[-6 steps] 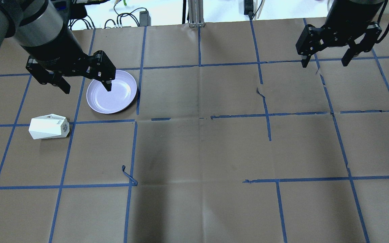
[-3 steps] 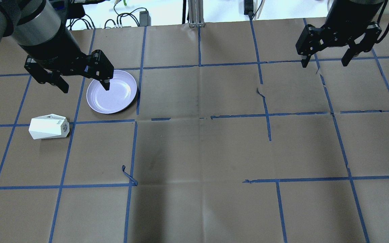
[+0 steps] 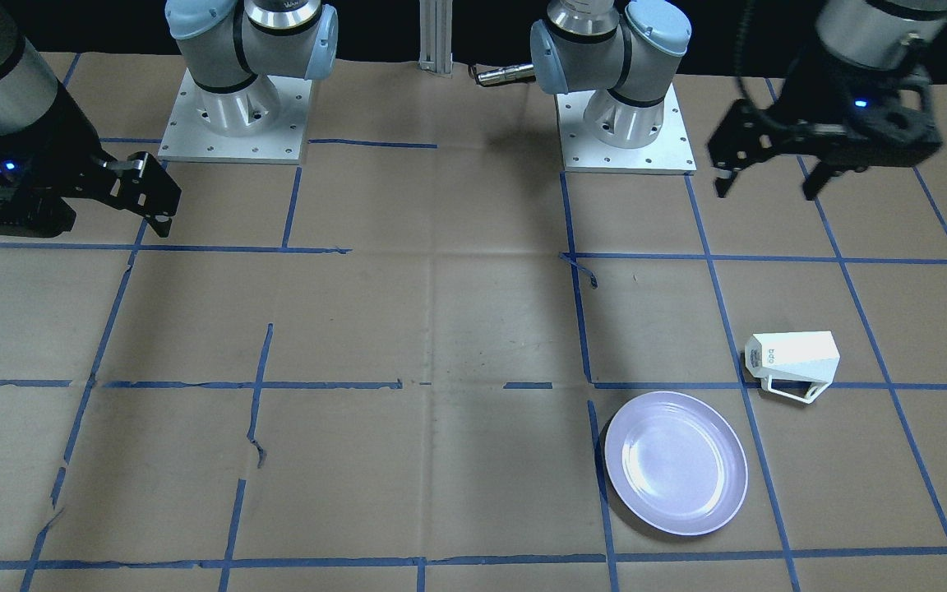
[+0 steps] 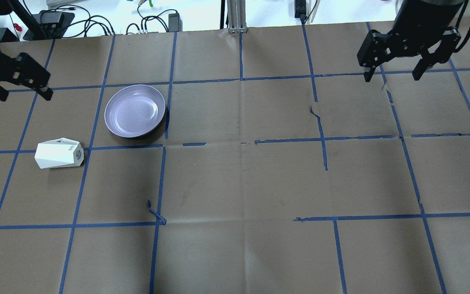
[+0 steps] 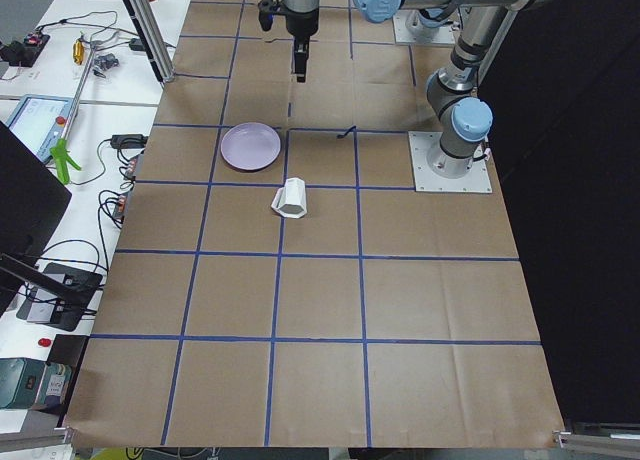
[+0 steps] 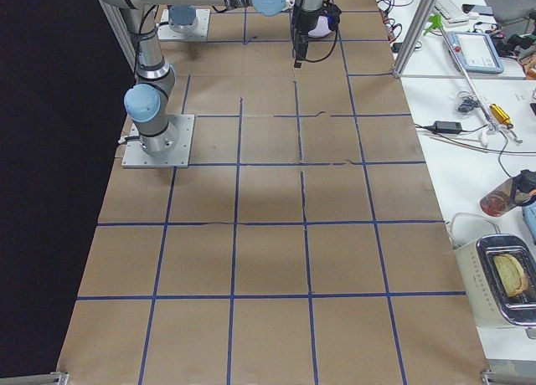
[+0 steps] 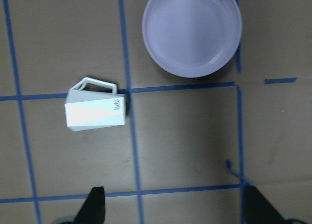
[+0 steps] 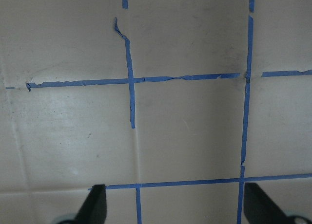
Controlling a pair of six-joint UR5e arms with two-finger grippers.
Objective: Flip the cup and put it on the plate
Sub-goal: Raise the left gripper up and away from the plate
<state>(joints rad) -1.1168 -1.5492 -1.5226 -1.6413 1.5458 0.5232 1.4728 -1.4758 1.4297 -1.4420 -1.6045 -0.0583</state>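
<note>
White faceted mug [image 4: 58, 154] lay sideways near the lavender plate [image 4: 135, 110] (handle on the plate's side).
Left gripper [image 4: 23, 94] and right gripper [image 4: 393, 76] hung with jaws spread.

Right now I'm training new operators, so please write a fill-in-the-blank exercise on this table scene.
The small white faceted cup lies on its ____, not upright.
The round pale lavender glossy plate holds ____.
The left gripper and the right gripper are both ____.
Missing words: side; nothing; open.
</note>
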